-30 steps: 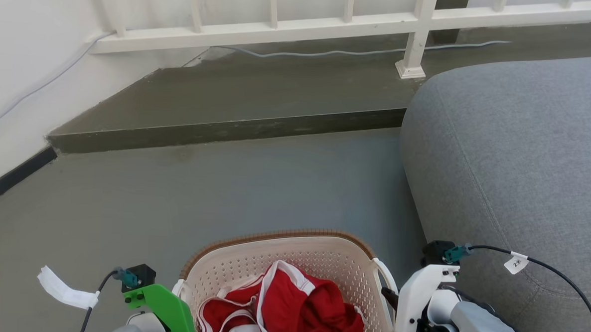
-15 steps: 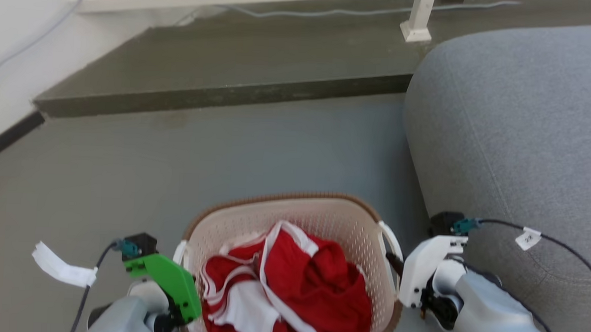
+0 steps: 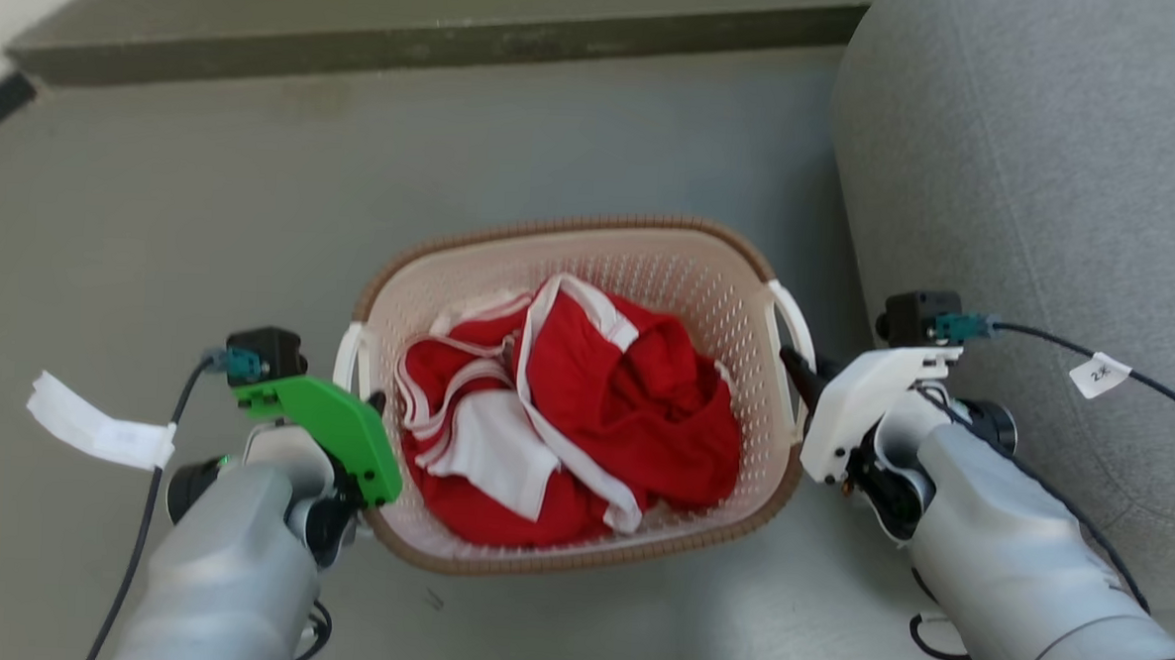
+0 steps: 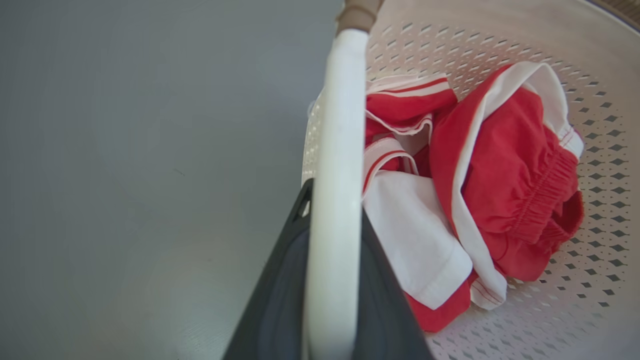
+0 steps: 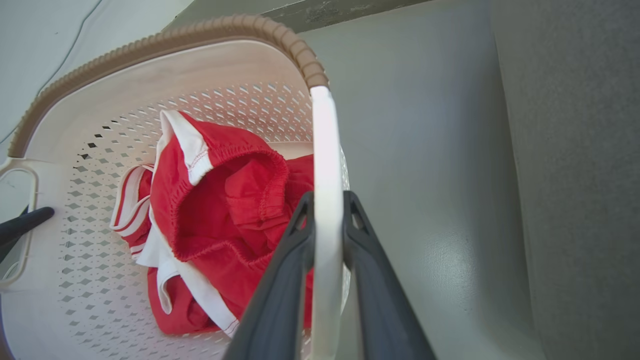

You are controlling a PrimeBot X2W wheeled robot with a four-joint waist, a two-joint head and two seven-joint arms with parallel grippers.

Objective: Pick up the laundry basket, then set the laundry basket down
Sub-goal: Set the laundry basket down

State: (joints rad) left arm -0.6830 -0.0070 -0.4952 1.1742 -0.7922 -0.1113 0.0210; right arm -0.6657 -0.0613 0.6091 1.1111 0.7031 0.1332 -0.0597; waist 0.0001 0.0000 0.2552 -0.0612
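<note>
Looking straight down on the laundry basket [image 3: 572, 222] at the centre of the head view, over grey floor [image 3: 186, 203], just left of a grey sofa [image 3: 1031, 171]. Stuffed with crumpled red-and-white clothes [image 3: 634, 411]. Held from both sides right now! At lower left, left gripper [image 3: 376, 400] beneath its green cover [image 3: 330, 428], jaws pinching the white left handle [image 3: 349, 351]; confirmed in the left wrist view, dark fingers [image 4: 277, 300] tight either side of the white bar. Right of centre, right gripper [image 3: 796, 364] mirroring that, jaws pinching the right handle [image 3: 798, 319], equally plain in the right wrist view. Can't tell whether resting on the floor or hanging just above it. Dark step [image 3: 412, 40] along the top edge, white paper tag [image 3: 97, 428] on the cable at far left.
</note>
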